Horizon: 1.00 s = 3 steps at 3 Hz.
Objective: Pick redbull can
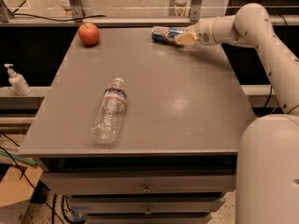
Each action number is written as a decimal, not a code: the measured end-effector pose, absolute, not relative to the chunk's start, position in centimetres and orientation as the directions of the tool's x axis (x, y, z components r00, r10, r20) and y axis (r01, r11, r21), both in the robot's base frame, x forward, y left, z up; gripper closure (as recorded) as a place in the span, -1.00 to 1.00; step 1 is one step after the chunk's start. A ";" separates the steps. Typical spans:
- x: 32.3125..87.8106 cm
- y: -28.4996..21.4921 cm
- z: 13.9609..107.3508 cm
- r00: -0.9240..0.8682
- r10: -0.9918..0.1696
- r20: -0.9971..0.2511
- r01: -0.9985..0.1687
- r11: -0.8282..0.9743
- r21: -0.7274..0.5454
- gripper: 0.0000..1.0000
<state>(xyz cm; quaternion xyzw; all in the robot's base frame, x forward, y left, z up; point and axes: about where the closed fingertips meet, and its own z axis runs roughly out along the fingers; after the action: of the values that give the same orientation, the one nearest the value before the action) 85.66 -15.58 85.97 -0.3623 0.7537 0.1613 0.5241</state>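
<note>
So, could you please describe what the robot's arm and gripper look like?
The arm is smooth, cream-white, built of rounded tubular segments; no cables show, only small dark dots. The gripper, at the back of the table by the redbull can, is tan.

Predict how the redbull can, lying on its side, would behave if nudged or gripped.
The redbull can lies on its side near the table's far edge, so it would probably roll. Its smooth metal may slip from the gripper, which sits at one end.

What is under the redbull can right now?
Only the grey table, near its far edge; the redbull can lies on its side there. The claw covers one end of the can, hiding what lies beneath it.
</note>
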 end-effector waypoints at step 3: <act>80.1 -10.9 99.4 0.128 -0.375 -0.918 -0.728 0.593 -0.344 1.00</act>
<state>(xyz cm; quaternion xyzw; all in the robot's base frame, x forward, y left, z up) 80.08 -10.87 99.37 -0.4280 0.6447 0.1430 0.6171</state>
